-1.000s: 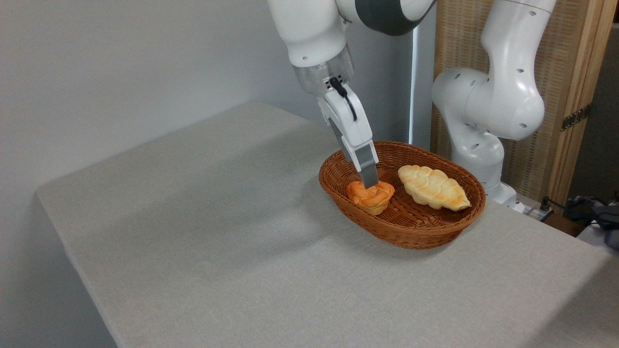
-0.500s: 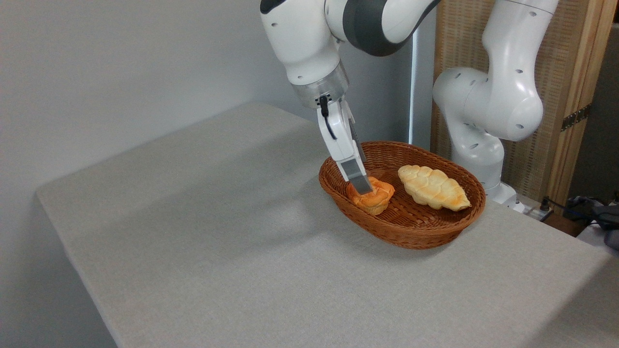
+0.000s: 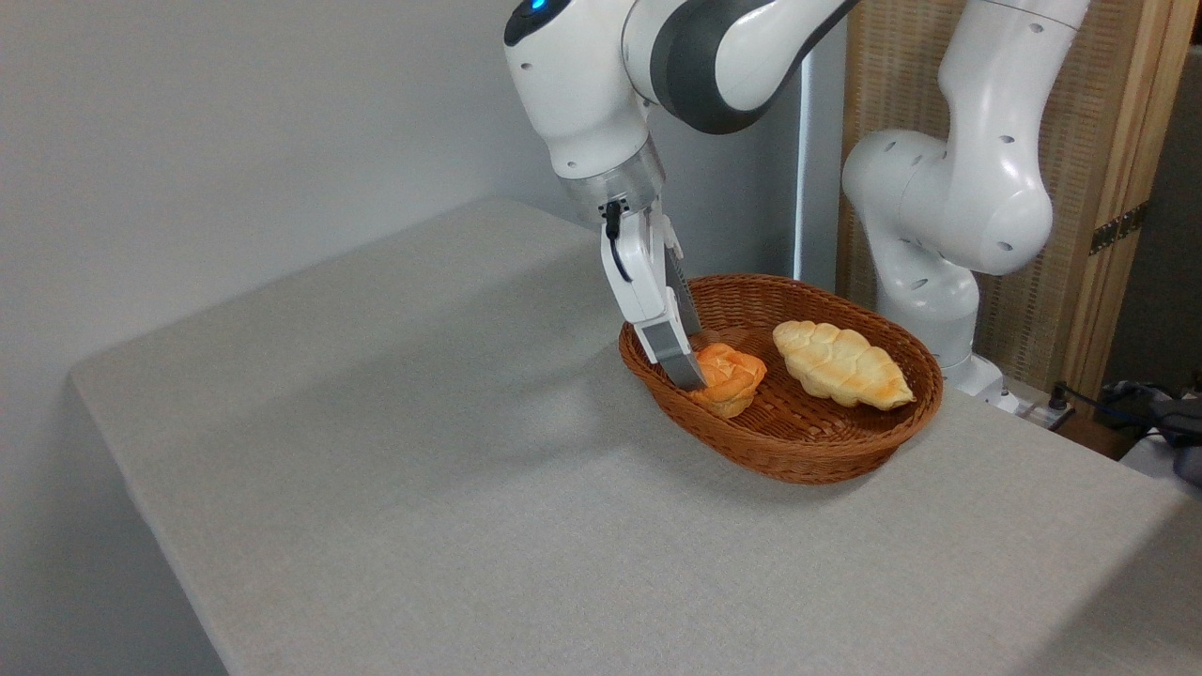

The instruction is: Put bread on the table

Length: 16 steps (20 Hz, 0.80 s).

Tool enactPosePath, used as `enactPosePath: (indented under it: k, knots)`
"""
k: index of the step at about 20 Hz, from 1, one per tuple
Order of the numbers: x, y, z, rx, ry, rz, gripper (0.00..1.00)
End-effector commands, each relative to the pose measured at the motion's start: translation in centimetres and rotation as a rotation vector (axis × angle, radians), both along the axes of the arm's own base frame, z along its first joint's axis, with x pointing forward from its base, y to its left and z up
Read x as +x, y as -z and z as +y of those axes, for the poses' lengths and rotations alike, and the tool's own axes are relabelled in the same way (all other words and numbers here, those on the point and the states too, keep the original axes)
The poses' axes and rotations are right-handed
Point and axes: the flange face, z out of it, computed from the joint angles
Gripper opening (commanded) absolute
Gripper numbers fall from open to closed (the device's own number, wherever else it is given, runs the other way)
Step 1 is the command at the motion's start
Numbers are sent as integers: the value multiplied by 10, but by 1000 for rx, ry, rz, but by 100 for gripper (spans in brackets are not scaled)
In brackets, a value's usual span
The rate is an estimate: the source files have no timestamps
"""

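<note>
The tool [image 3: 692, 371] reaches down into the left end of a brown wicker basket [image 3: 826, 451], its near finger [image 3: 678, 355] lying against the left flank of the bread [image 3: 725, 376]. The second finger is partly visible behind the first (the tool is open and has not closed on the bun). The bread sits on the basket floor, just right of the fingertip. Further right, apart from it, lies a pale braided loaf [image 3: 840, 364]. The basket stands on the grey cloth worktop [image 3: 423, 469], which stretches bare to the left of and below the tool.
</note>
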Motion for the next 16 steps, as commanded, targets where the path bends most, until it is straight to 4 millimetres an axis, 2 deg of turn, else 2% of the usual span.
enactPosePath:
  k: [1, 9, 11, 14, 16]
  knots:
    - [-8, 3, 3, 15, 30, -17, 100]
    - [-9, 7, 5, 20, 68, -5, 100]
    - [-9, 8, 6, 31, 74, -6, 92]
    - [-9, 9, 7, 47, 82, -8, 92]
    - [-10, 9, 8, 48, 83, -7, 80]
